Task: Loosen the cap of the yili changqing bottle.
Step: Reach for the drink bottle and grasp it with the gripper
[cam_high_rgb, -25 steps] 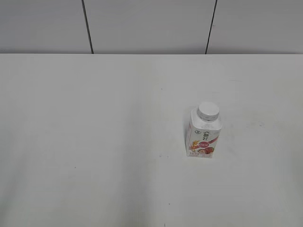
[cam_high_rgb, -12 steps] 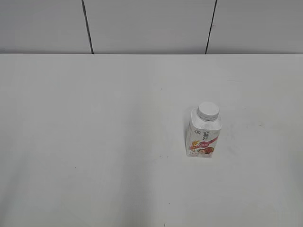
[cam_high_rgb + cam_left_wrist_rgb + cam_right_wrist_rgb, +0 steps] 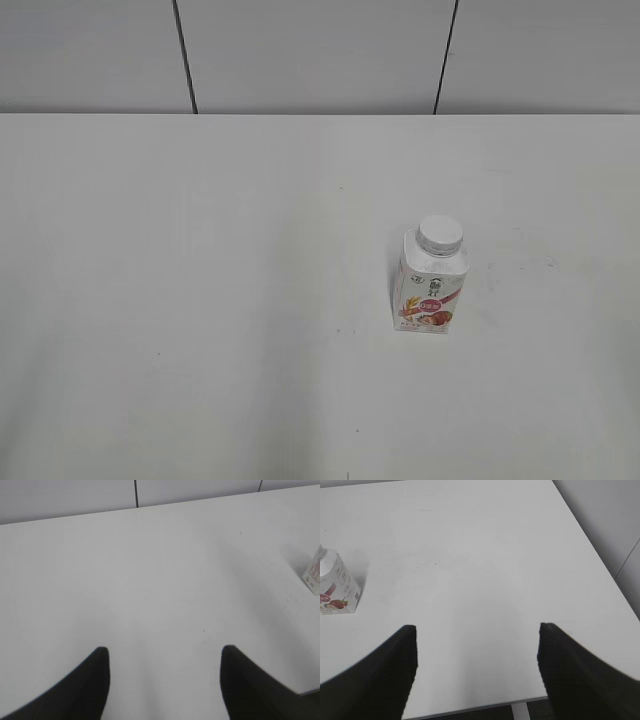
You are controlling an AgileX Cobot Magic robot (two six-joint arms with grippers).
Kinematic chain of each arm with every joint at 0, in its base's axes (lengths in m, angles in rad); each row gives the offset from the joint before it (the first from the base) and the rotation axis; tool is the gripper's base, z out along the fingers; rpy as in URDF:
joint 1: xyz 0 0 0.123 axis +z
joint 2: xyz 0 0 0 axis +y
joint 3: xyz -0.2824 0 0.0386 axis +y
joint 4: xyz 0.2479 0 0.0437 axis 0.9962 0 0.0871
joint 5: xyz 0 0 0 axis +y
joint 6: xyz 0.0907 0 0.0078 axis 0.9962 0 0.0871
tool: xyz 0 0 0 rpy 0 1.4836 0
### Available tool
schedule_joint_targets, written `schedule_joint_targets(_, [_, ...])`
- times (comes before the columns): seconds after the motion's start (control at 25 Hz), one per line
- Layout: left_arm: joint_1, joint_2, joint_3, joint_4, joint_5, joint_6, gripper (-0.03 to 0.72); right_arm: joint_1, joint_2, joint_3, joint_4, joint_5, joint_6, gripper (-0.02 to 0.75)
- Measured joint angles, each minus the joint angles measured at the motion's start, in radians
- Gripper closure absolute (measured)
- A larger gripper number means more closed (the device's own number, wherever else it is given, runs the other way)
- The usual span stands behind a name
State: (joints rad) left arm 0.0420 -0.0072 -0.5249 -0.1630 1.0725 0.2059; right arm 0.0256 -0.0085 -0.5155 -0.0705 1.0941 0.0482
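The yili changqing bottle (image 3: 431, 290) stands upright on the white table, right of the middle, with a pink-red fruit label. Its white cap (image 3: 440, 233) sits on top. No arm shows in the exterior view. In the left wrist view the left gripper (image 3: 164, 652) is open and empty above bare table; a sliver of the bottle (image 3: 314, 572) shows at the right edge. In the right wrist view the right gripper (image 3: 476, 630) is open and empty near the table's front edge; the bottle (image 3: 336, 587) stands far to its left, cap cut off by the frame.
The white table (image 3: 200, 300) ends at a grey panelled wall (image 3: 320, 50) at the back. The table's right edge and front edge (image 3: 470, 707) show in the right wrist view.
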Motion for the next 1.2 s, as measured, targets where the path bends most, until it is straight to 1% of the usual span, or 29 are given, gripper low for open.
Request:
schedule_joint_targets(0.92, [0.0, 0.002, -0.001, -0.004, -0.004, 0.0, 0.252, 0.0, 0.0, 0.0, 0.0, 0.0, 0.0, 0.151])
schedule_joint_targets(1.0, [0.0, 0.025, -0.008, -0.025, -0.022, 0.0, 0.252, 0.0, 0.0, 0.0, 0.0, 0.0, 0.0, 0.151])
schedule_joint_targets(1.2, [0.0, 0.144, -0.017, -0.076, -0.146, 0.001, 0.252, 0.0, 0.0, 0.0, 0.0, 0.0, 0.0, 0.151])
